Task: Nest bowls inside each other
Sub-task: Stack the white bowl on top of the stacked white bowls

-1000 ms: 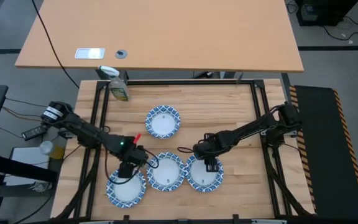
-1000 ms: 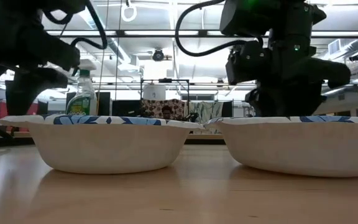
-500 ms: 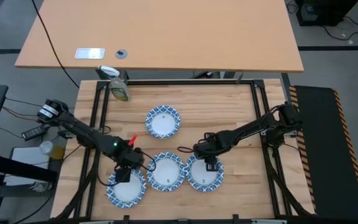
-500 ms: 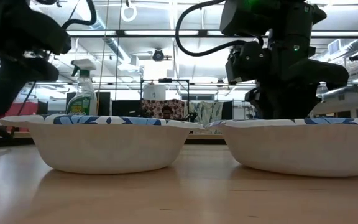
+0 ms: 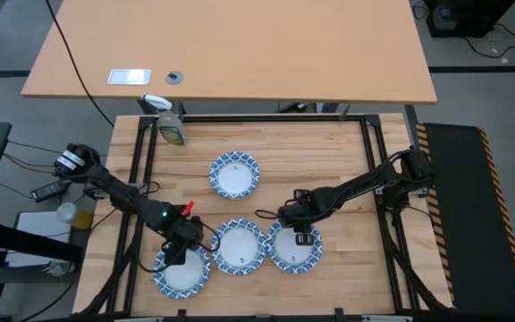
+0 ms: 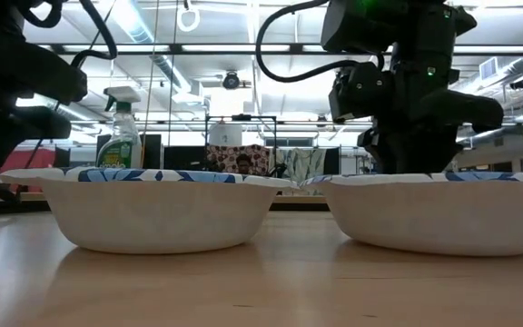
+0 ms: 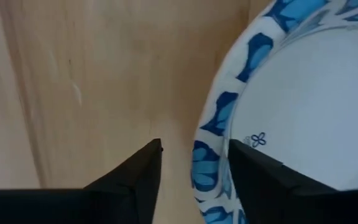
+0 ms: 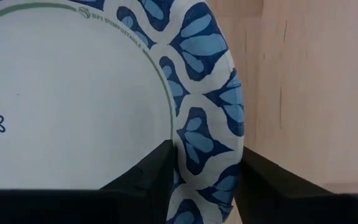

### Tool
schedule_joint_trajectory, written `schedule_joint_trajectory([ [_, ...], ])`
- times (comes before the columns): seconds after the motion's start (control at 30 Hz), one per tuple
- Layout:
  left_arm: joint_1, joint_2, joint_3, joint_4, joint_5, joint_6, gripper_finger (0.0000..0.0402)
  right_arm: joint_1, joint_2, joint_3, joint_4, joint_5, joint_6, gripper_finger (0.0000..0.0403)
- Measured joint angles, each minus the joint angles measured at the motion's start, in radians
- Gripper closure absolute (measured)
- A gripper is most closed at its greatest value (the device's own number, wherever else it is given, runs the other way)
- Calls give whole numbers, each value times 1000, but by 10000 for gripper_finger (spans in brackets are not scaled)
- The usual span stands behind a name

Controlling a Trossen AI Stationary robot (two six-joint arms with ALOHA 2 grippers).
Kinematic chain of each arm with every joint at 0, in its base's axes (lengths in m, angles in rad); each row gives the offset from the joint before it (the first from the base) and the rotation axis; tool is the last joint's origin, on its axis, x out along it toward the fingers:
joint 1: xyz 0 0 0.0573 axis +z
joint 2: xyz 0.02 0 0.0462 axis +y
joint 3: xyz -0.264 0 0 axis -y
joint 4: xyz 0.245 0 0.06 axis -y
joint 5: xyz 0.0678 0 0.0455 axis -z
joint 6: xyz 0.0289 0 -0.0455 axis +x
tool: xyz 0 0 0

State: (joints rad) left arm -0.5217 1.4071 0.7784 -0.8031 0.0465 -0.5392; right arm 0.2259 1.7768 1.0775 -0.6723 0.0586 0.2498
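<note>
Three blue-rimmed white bowls stand in a row on their bases near the table's front edge: left [image 5: 184, 271], middle [image 5: 240, 247] and right [image 5: 293, 250]. Another bowl [image 5: 235, 174] stands farther back. My left gripper [image 5: 177, 253] points down, open, astride the left bowl's far rim [image 7: 207, 155]. One finger is over the bare wood and one over the bowl's inside, and wood shows between the outer finger and the rim. My right gripper [image 5: 299, 236] points down, shut on the right bowl's far rim. My right gripper has the right bowl's patterned rim [image 8: 204, 134] on its far side. One finger [image 8: 157, 171] is inside the bowl and one [image 8: 257, 171] is outside it. The fingers come from above, pointing down. The bowl sits level on the table [image 6: 443, 213].
A green-yellow spray bottle [image 5: 170, 125] stands at the far left corner of the wooden top. Dark frame rails [image 5: 146, 170] run along the left and right sides. Bare wood lies between the far bowl and the right rail.
My left gripper has gone toward the table's near left corner and a little down, and now stands over the left bowl's far rim. The bowls have stayed where they were.
</note>
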Motion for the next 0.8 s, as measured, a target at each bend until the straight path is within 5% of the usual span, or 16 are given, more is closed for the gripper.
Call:
schedule_joint_trajectory([
  [0.43, 0, 0, 7, -75, 30, 3, 360, -14, -75, 37, -66, 35, -17, 250],
  [0.8, 0, -72, 75, -156, -12, 9, 369, -92, -156, 39, -50, 20, -98, 250],
])
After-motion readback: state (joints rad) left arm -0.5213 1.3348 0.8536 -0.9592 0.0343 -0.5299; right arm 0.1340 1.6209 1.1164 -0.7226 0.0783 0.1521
